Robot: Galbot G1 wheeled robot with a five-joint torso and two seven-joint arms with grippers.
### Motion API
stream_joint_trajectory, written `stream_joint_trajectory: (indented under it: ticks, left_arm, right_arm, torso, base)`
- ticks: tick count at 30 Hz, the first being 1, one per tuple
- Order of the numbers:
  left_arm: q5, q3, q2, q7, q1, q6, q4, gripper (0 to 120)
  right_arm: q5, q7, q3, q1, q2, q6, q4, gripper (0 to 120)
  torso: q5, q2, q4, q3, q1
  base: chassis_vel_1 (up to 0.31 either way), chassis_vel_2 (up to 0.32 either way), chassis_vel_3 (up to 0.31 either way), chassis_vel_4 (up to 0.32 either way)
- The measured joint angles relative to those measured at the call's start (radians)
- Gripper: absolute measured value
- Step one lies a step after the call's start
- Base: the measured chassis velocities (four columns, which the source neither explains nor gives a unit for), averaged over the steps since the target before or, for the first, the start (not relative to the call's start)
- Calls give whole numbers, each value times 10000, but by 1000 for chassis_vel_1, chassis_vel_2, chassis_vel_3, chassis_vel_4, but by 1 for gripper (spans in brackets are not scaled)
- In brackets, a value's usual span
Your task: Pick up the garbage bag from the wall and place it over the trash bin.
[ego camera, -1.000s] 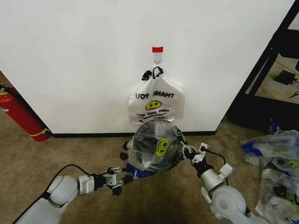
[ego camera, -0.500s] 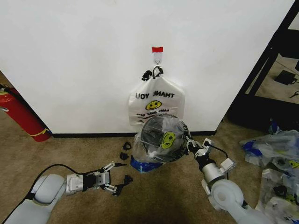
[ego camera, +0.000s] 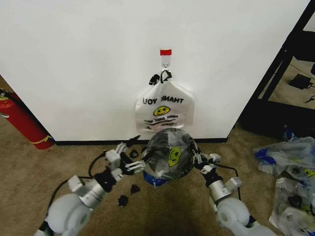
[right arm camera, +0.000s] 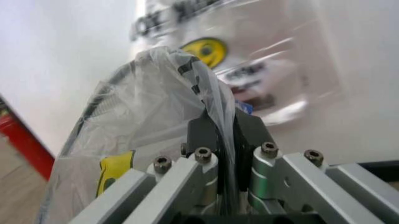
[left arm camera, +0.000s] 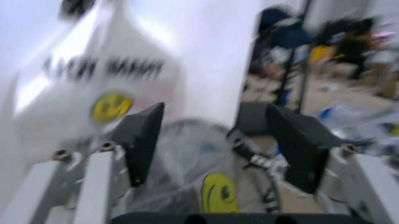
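Note:
The see-through garbage bag (ego camera: 171, 156) with its yellow smiley is draped over the black mesh trash bin (ego camera: 158, 145), which is held up off the carpet in front of the wall (ego camera: 88, 64). My right gripper (ego camera: 197, 158) is at the bin's right side, shut on a gathered fold of the bag (right arm camera: 212, 100). My left gripper (ego camera: 136, 153) hangs open beside the bin's left side, its fingers (left arm camera: 142, 140) spread wide with nothing between them. In the left wrist view the bag (left arm camera: 187, 163) lies just beyond them.
A whiter THANK YOU bag (ego camera: 165, 105) hangs from the hook under the red tape (ego camera: 166, 51), right above the bin. A red fire extinguisher (ego camera: 22, 123) leans at the left. Loose bags (ego camera: 290, 167) and a black rack (ego camera: 290, 64) stand at the right. Small black pieces (ego camera: 128, 194) lie on the carpet.
My left arm has risen from the carpet and swung in to the bin's left side, still open. The bag and bin shifted slightly down. The right gripper kept its hold.

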Motion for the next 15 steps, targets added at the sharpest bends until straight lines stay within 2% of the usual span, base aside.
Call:
stream_joint_trajectory:
  ticks: [1, 2, 3, 4, 6, 10, 12, 15]
  left_arm:
    - [52, 457, 67, -895, -137, 422, -1, 57]
    - [70, 618, 95, -1233, -184, 540, 0, 55]
    - [245, 1297, 224, -2682, -382, 971, 64, 49]
    - [350, 1806, 284, -3576, -497, 1175, 147, 44]
    - [434, 2533, 344, -4675, -648, 1365, 334, 38]
    - [463, 2840, 371, -5065, -724, 1429, 429, 28]
    - [454, 2949, 372, -5230, -751, 1729, 321, 16]
    - [452, 2960, 360, -5387, -803, 1923, 275, 11]
  right_arm:
    - [-62, -86, -195, 95, 41, 86, -59, 1]
    - [-78, -115, -259, 128, 56, 124, -81, 1]
    - [-174, -189, -498, 291, 132, 327, -193, 1]
    - [-243, -244, -613, 398, 190, 452, -254, 1]
    - [-343, -322, -782, 572, 274, 590, -311, 1]
    - [-498, -348, -941, 705, 334, 654, -325, 1]
    - [-690, -349, -1059, 785, 351, 705, -332, 1]
    - [-756, -375, -1092, 791, 349, 725, -332, 1]
  torso:
    - [1, 0, 0, 0, 0]
    - [0, 0, 0, 0, 0]
    - [0, 0, -2, 1, 0]
    - [2, 0, -1, 1, 0]
    - [-2, -1, -1, 2, 0]
    - [0, 0, -2, 1, 0]
    - [-2, -1, 1, 2, 0]
    - [0, 0, 0, 1, 0]
  base:
    - [0, 0, 0, 0]
    - [0, 0, 0, 0]
    - [0, 0, 0, 0]
    - [0, 0, 0, 0]
    - [0, 0, 0, 0]
    - [0, 0, 0, 0]
    - [0, 0, 0, 0]
    - [0, 0, 0, 0]
